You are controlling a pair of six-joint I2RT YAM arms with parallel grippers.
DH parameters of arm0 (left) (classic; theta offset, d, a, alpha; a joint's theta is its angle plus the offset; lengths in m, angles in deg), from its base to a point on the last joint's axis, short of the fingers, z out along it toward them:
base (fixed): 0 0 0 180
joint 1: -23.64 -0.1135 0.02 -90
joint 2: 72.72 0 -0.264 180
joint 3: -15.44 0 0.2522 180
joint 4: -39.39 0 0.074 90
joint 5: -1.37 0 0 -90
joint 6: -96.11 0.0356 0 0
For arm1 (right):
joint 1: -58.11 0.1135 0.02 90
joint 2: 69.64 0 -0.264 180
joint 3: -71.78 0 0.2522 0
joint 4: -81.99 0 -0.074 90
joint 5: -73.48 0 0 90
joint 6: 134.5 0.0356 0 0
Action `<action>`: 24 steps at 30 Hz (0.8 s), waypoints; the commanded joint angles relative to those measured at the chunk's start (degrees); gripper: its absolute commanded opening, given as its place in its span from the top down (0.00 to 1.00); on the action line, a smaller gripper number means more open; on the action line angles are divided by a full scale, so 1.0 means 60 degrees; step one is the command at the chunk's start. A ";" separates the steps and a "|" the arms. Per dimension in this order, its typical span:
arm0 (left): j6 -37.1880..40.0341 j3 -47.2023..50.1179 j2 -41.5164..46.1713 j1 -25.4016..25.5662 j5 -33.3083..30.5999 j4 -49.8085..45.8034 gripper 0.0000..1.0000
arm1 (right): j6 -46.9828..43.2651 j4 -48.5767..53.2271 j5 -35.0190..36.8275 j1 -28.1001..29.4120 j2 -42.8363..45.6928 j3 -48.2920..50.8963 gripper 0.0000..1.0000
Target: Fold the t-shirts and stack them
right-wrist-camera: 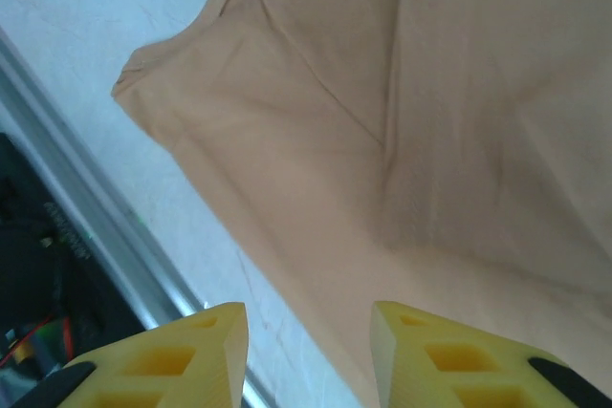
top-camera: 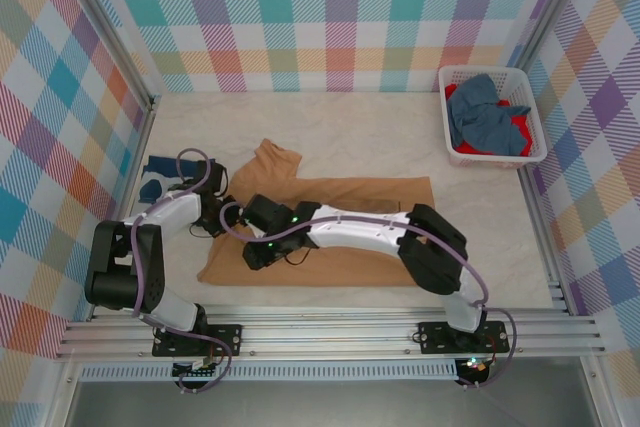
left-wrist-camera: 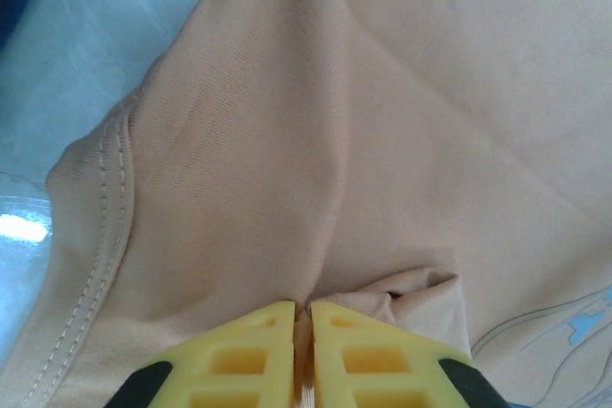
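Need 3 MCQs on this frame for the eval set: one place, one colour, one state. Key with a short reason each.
1. Where does the white lattice basket stand in the top view?
A. near left corner
B. far right of the table
C. dead centre

2. What colour is the t-shirt spread out on the table?
A. tan
B. green
C. white

3. How does the left gripper stand?
A. wide open
B. shut on a fold of the tan t-shirt
C. shut on nothing

Key:
1 B: the basket sits at the far side, against the right edge.
2 A: the cloth is tan in the top view and in both wrist views.
3 B: in the left wrist view the yellow fingers are pressed together with tan cloth pinched between them.
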 commanded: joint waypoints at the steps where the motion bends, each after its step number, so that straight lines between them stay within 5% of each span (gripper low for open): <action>1: 0.0115 -0.0328 0.0188 -0.0168 0.0074 -0.0067 0.91 | -0.0426 0.1257 0.1334 0.0174 -0.0791 -0.0811 0.61; 15: 0.0250 -0.0784 0.0096 -0.0235 0.0404 -0.0620 0.93 | -0.0369 0.1705 0.2789 0.0388 -0.1956 -0.1877 0.63; 24: 0.0311 -0.1232 0.0094 -0.0246 0.0335 -0.1069 0.93 | -0.0227 0.1810 0.2944 0.0292 -0.2007 -0.2147 0.91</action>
